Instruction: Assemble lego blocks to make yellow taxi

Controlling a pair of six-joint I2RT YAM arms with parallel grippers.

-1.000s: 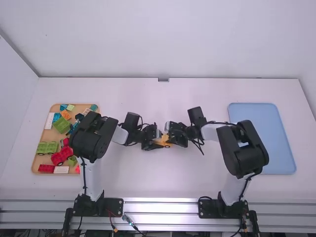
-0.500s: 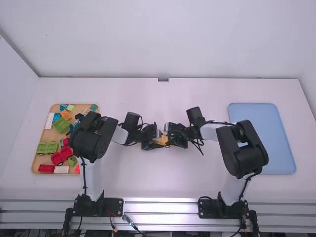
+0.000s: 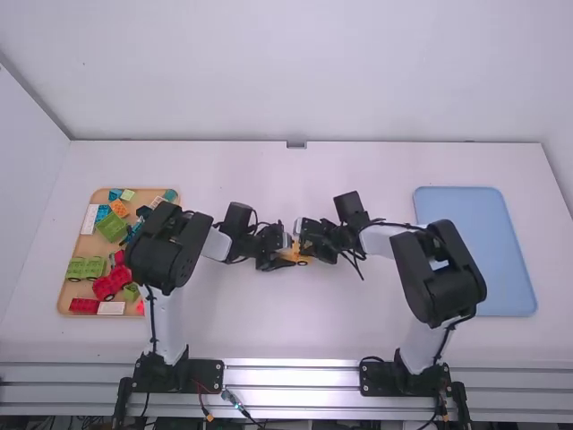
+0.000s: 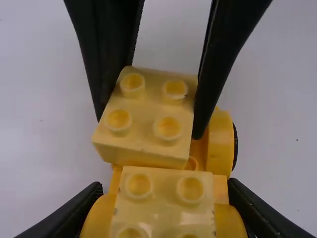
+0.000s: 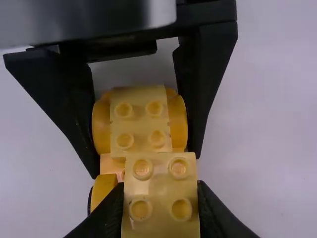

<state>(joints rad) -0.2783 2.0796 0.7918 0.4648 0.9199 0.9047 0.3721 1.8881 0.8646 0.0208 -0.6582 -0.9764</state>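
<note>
I find both pincers meeting over the middle of the table [image 3: 277,327], working at one yellow car [image 4: 221,144]. The left pincer [image 3: 279,261] is parted only by the car's width, its two fingers pressed to the rounded sides of one end. Between those fingers, on top of the car, lies the left block [image 4: 163,201], yellow, studs up. The right pincer [image 3: 307,249] is closed to a block's width and has hold of the right block [image 5: 161,196], also yellow with four studs, gripped by two opposite sides. From the left pincer I note that the right block lies just beyond the left block, over the other end of the car, and is turned a little out of line with it. Its underside is hidden, so whether it bears on the car I can only guess. One black wheel shows at the car's side, beside the right pincer's fingers. Well to the left of the left pincer is a wooden tray [image 3: 87,245] holding a green block [image 3: 111,227], a wheeled red piece [image 3: 111,283] and other coloured parts. Well to the right of the right pincer lies a blue tray [image 3: 501,269].
</note>
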